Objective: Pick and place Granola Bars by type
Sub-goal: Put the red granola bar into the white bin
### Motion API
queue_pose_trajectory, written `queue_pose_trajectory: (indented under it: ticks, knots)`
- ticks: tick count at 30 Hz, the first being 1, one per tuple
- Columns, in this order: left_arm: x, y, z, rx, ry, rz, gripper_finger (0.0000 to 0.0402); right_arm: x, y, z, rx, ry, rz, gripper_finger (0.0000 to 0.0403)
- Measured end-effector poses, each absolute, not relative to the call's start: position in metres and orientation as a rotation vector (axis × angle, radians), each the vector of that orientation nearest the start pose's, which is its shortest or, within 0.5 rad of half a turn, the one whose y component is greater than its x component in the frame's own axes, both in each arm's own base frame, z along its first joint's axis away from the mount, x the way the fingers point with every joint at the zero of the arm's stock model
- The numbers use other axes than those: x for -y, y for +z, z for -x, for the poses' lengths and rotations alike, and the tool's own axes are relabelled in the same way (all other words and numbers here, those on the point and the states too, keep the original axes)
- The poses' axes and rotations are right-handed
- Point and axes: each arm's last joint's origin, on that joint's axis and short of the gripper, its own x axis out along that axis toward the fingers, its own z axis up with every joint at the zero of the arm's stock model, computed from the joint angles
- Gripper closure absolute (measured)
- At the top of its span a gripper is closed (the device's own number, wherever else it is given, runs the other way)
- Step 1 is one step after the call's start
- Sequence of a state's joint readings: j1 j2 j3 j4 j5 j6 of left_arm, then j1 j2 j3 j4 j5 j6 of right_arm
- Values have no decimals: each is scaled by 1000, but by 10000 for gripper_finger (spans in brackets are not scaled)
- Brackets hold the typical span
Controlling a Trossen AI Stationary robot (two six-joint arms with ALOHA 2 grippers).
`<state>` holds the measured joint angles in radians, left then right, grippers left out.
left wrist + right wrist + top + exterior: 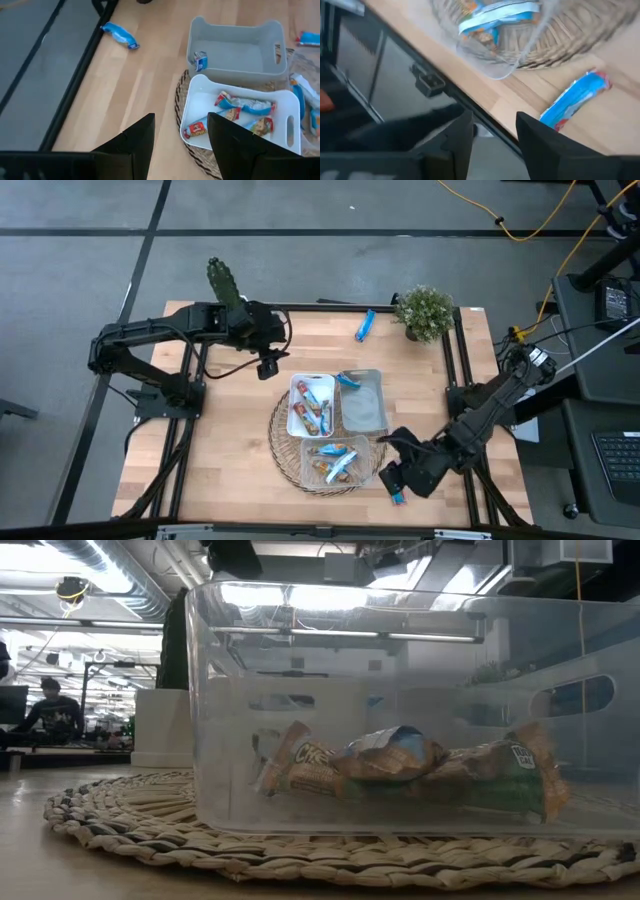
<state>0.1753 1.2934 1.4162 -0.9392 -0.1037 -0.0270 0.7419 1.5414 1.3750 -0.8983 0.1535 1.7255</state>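
Three trays sit on a round woven mat [285,465]. The white tray [296,420] holds red-and-blue bars [240,107]. The grey tray [365,415] holds one blue bar [200,61]. The clear tray [372,465] holds blue and orange bars [400,765]. One loose blue bar [365,325] lies flat near the table's far edge. Another blue bar [575,100] lies flat on the wood by the near right corner. My right gripper [492,132] is open beside it, the bar's end just past one fingertip. My left gripper [182,130] is open, above the table left of the white tray.
A potted plant [425,310] stands at the far right corner and a cactus [224,280] at the far left. The table's near edge [470,107] runs close to my right gripper. Bare wood lies left of the mat. A person [55,710] sits far behind.
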Motion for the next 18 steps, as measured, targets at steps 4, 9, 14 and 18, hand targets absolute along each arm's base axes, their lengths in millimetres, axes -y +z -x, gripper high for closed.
queue_pose_trajectory:
  ticks: [4,9,14,18]
  knots:
    - [-46,377,-245,-822,248,-1,229,-218,287,-233,-1074,-528,-1150,253]
    - [-46,377,-245,-829,227,-48,229,-233,257,-239,-1103,-647,-1132,253]
    - [-46,377,-245,-829,202,-56,229,-246,220,-248,-1239,-735,-1092,239]
    - [-46,377,-245,-829,197,-54,229,-255,196,-251,-1385,-786,-1075,189]
